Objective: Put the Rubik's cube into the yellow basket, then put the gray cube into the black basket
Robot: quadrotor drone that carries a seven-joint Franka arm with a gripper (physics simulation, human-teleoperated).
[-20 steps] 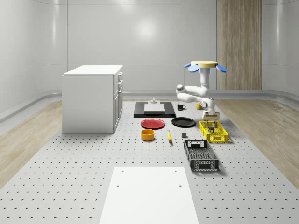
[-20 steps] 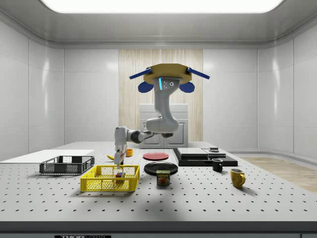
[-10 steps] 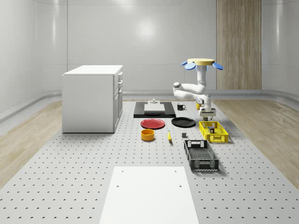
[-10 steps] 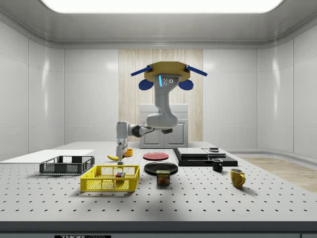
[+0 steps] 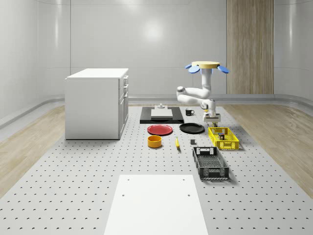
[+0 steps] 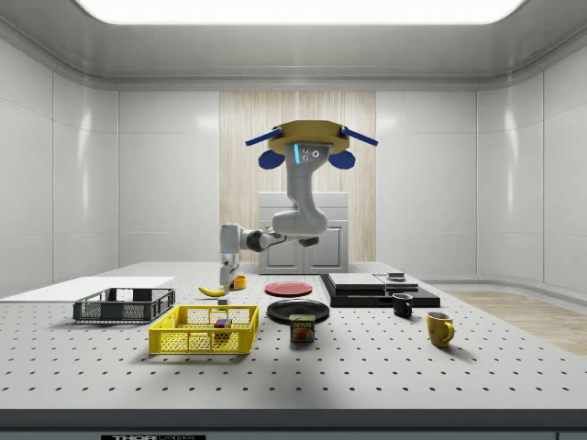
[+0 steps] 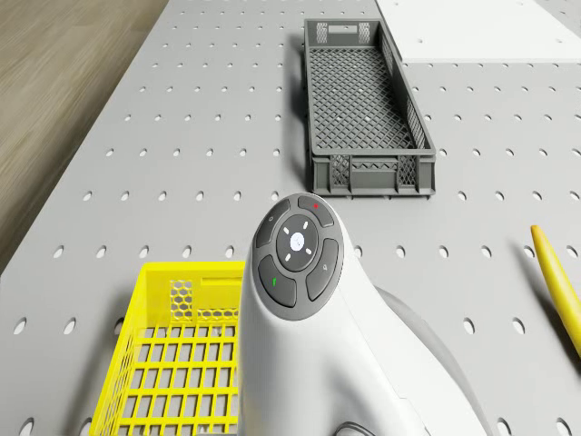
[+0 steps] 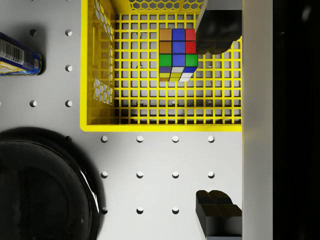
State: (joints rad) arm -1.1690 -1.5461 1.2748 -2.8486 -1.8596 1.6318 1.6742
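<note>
Black basket (image 5: 211, 163): nearest on the tabletop (image 5: 73, 186), awaiting the gray cube.
Rubik's cube (image 8: 177, 54): rests inside the yellow basket (image 8: 160, 123), so step one looks done.
End effector (image 8: 218, 117): fingers spread, holding nothing, above the basket's far rim.
Drone (image 6: 304, 143): hovers beyond, over the black plate (image 6: 298, 310).
</note>
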